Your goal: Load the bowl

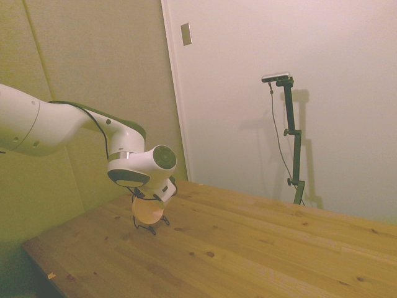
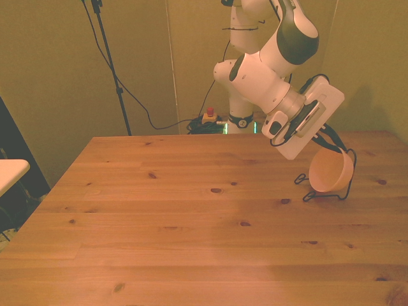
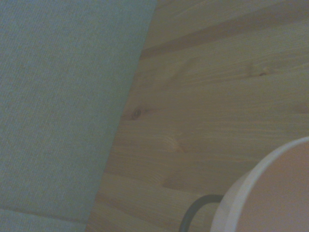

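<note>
One pale pink bowl (image 2: 330,171) tipped on edge in a thin black wire rack (image 2: 317,193), near the tabletop's (image 2: 191,210) edge on the front view's right. Gripper (image 2: 331,143) just above the bowl, at or close to its upper rim; dark fingers reach to the rim in the front view, but grasping or released cannot be told. Plenty of open wooden tabletop toward the front view's left and toward the camera, bare planks with dark knots. Little margin beyond the rack on the near-edge side. Seen from the wrist: bowl rim, a curve of rack wire, tabletop edge with grey-green wall panel (image 3: 58,106) past it. White door (image 1: 279,93) behind in the side view.
</note>
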Robot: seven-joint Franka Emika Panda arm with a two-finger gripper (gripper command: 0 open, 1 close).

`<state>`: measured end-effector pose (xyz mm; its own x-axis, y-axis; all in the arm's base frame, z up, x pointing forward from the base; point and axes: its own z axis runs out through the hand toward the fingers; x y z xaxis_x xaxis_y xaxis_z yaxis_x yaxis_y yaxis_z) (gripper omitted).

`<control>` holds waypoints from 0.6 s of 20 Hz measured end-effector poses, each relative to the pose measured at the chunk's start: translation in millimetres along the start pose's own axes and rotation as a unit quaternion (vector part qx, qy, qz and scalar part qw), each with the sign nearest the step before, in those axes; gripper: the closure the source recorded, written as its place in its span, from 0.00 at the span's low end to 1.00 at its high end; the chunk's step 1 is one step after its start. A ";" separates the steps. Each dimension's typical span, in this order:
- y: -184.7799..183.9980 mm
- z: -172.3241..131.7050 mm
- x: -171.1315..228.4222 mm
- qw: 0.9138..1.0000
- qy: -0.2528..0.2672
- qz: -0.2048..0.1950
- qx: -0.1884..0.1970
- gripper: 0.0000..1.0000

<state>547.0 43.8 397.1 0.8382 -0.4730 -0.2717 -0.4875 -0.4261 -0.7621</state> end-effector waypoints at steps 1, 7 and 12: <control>0.9 0.7 0.4 1.000 0.000 0.001 0.000 1.00; 4.7 3.8 2.6 1.000 -0.001 0.004 -0.002 0.00; 5.2 3.9 2.7 1.000 -0.001 0.005 -0.001 0.00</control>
<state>547.7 43.3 390.1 0.8332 -0.4761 -0.2811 -0.4972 -0.4227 -0.7577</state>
